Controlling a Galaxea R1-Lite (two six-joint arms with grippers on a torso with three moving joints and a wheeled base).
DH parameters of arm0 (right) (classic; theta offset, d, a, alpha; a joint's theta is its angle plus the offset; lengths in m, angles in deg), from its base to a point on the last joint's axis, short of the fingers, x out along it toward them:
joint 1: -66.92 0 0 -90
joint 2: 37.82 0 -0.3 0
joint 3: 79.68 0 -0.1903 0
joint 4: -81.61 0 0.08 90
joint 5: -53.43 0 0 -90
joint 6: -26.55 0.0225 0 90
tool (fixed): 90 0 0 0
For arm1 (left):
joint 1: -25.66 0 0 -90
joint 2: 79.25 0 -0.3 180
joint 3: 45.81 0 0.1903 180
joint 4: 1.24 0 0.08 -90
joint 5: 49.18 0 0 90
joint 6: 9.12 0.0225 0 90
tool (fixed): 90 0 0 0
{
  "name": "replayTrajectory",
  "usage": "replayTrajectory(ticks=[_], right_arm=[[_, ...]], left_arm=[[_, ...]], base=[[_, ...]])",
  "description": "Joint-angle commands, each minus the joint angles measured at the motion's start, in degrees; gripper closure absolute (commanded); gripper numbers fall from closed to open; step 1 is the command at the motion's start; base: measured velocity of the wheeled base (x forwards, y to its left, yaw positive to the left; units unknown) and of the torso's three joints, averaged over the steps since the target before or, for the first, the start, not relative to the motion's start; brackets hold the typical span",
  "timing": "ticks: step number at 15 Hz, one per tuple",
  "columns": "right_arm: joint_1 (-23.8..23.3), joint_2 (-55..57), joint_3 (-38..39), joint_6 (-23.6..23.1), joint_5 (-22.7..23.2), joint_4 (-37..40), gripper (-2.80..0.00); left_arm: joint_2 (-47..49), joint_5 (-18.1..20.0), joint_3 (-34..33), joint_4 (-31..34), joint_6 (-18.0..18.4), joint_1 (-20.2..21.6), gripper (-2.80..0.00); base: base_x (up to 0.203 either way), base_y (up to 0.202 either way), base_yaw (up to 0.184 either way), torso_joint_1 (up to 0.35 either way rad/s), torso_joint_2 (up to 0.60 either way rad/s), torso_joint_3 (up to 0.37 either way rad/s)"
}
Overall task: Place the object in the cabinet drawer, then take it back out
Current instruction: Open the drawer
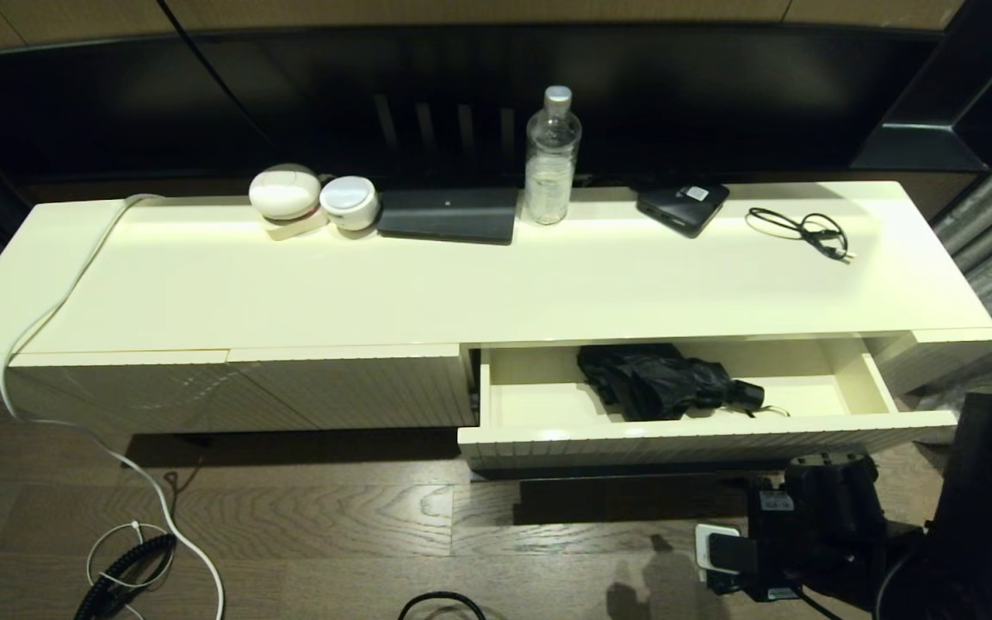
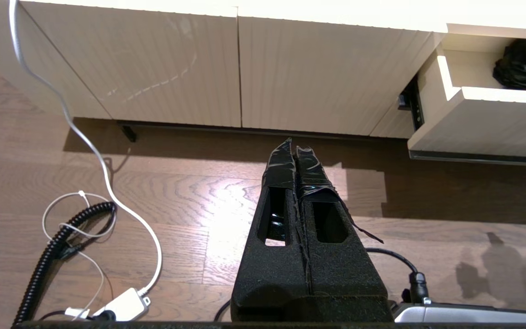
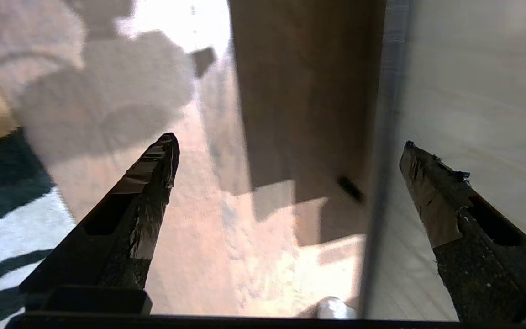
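Observation:
The black folding umbrella [image 1: 660,383] lies inside the pulled-out cabinet drawer [image 1: 703,443], handle toward the right; nothing touches it. The left wrist view catches its fabric [image 2: 523,68] over the drawer's side wall [image 2: 482,123]. My right arm [image 1: 815,517] hangs low in front of the drawer, below its front panel. Its gripper [image 3: 290,146] is open and empty, pointing down at the wood floor, with the drawer's ribbed front [image 3: 473,91] beside one finger [image 3: 427,183]. My left gripper [image 2: 296,148] is shut and empty, well above the floor before the closed ribbed panels.
On the cabinet top [image 1: 461,284] stand a clear bottle [image 1: 551,159], a flat black box with a white label [image 1: 682,205], a thin black cable loop [image 1: 802,228], two white round items [image 1: 311,196] and a dark pad [image 1: 449,215]. A white cord [image 1: 74,405] and coiled black cable [image 1: 121,573] lie on the floor.

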Motion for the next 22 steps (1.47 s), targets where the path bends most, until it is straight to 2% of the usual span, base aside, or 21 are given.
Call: replayTrajectory(ticks=[1, 2, 3, 6, 8, 9, 12, 15, 22], right_arm=[[0.02, -8.71, 1.76, -0.49, -0.13, 0.20, -2.80], [0.00, -13.13, 2.07, -0.47, -0.19, 1.87, -2.80], [-0.11, -18.03, 2.26, -0.47, -0.23, 4.49, 0.00], [-0.71, -34.14, 1.19, -0.46, -0.30, 18.86, 0.00], [-1.82, -44.85, -2.67, -0.48, -0.41, 35.13, 0.00], [-2.81, -49.31, -7.27, -0.47, -0.85, 46.40, 0.00], [-4.44, -51.83, -21.82, 0.58, -3.89, 64.61, 0.00], [-3.89, -42.92, -29.03, 3.81, -5.05, 68.54, 0.00], [-2.87, -19.11, -41.08, 10.49, -5.83, 64.03, 0.00]], left_arm=[[-0.09, -0.04, 0.00, -0.02, -0.05, -0.01, 0.00], [-0.09, -0.04, 0.00, -0.02, -0.05, -0.01, 0.00], [-0.09, -0.04, 0.00, -0.02, -0.05, -0.01, 0.00], [-0.09, -0.04, 0.00, -0.02, -0.05, -0.01, 0.00], [-0.09, -0.04, 0.00, -0.02, -0.05, -0.01, 0.00], [-0.09, -0.04, 0.00, -0.02, -0.05, -0.01, 0.00], [-0.09, -0.04, 0.00, -0.02, -0.05, -0.01, 0.00], [-0.09, -0.04, 0.00, -0.02, -0.05, -0.01, 0.00], [-0.09, -0.04, 0.00, -0.02, -0.05, -0.01, 0.00]], base=[[0.000, 0.000, 0.000, 0.000, 0.00, 0.000], [0.000, 0.000, 0.000, 0.000, 0.00, 0.000], [0.000, 0.000, 0.000, 0.000, 0.00, 0.000], [0.000, 0.000, 0.000, 0.000, 0.00, 0.000], [0.000, 0.000, 0.000, 0.000, 0.00, 0.000], [0.000, 0.000, 0.000, 0.000, 0.00, 0.000], [0.000, 0.000, 0.000, 0.000, 0.00, 0.000], [0.000, 0.000, 0.000, 0.000, 0.00, 0.000], [0.000, 0.000, 0.000, 0.000, 0.00, 0.000]])
